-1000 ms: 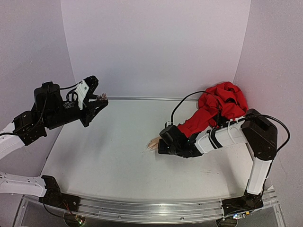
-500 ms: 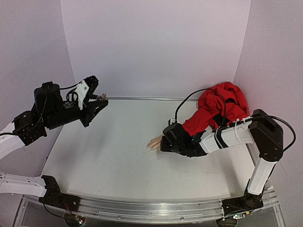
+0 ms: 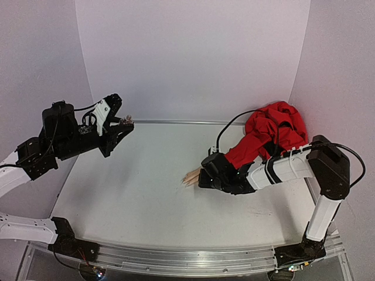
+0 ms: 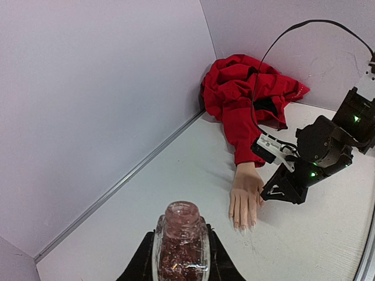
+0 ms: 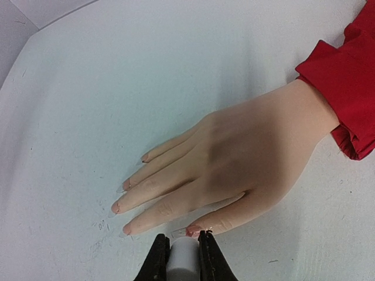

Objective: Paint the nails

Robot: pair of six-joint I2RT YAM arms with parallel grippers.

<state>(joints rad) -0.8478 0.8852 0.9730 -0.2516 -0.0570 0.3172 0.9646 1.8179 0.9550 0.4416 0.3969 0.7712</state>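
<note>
A pale peach mannequin hand (image 5: 234,158) with a red sleeve (image 5: 351,88) lies palm down on the white table. Its long clear nails (image 5: 120,188) point left. My right gripper (image 5: 184,253) is shut on a white cap, its brush end touching the thumb nail (image 5: 190,231), which shows pink. In the top view the right gripper (image 3: 206,175) sits over the hand (image 3: 191,175). My left gripper (image 4: 180,257) is shut on an open glass bottle (image 4: 180,246) of reddish glitter polish, held up at the far left (image 3: 124,122), well away from the hand (image 4: 246,193).
The red garment (image 3: 275,132) is bunched at the back right corner, with a black cable running over it. White walls close in the back and both sides. A metal rail (image 3: 176,260) runs along the table's near edge.
In the last second my right gripper shifted slightly right and back along the hand, showing more of the fingers. The left arm and bottle have not moved.
</note>
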